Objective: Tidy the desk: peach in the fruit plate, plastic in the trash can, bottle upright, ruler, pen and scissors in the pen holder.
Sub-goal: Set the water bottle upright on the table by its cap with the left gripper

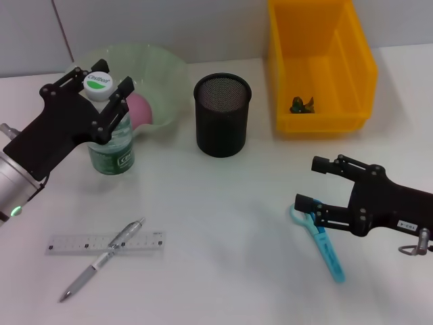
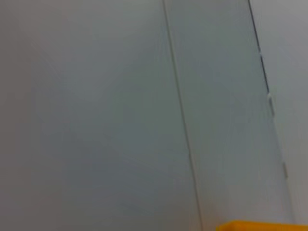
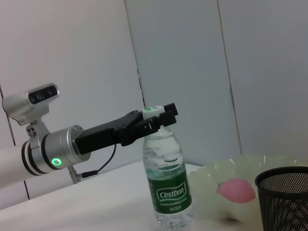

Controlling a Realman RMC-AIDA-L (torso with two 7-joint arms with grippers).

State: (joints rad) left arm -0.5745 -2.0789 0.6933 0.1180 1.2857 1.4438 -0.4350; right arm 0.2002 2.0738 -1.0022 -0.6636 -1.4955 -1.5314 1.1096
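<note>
Pen (image 1: 101,260) across ruler (image 1: 105,243) | left gripper (image 1: 101,91) flanks upright bottle's (image 1: 110,139) cap

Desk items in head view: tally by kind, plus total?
Containers: 3, fruit plate, pen holder, trash can
Stationery: 3, ruler, pen, scissors
Bottle: 1
Peach: 1
Plastic scrap: 1
Total: 9

The head camera looked down over the mesh pen holder (image 1: 222,115). The right wrist camera sat low, sharing it (image 3: 284,195). The left wrist camera faced the wall (image 2: 120,115).
</note>
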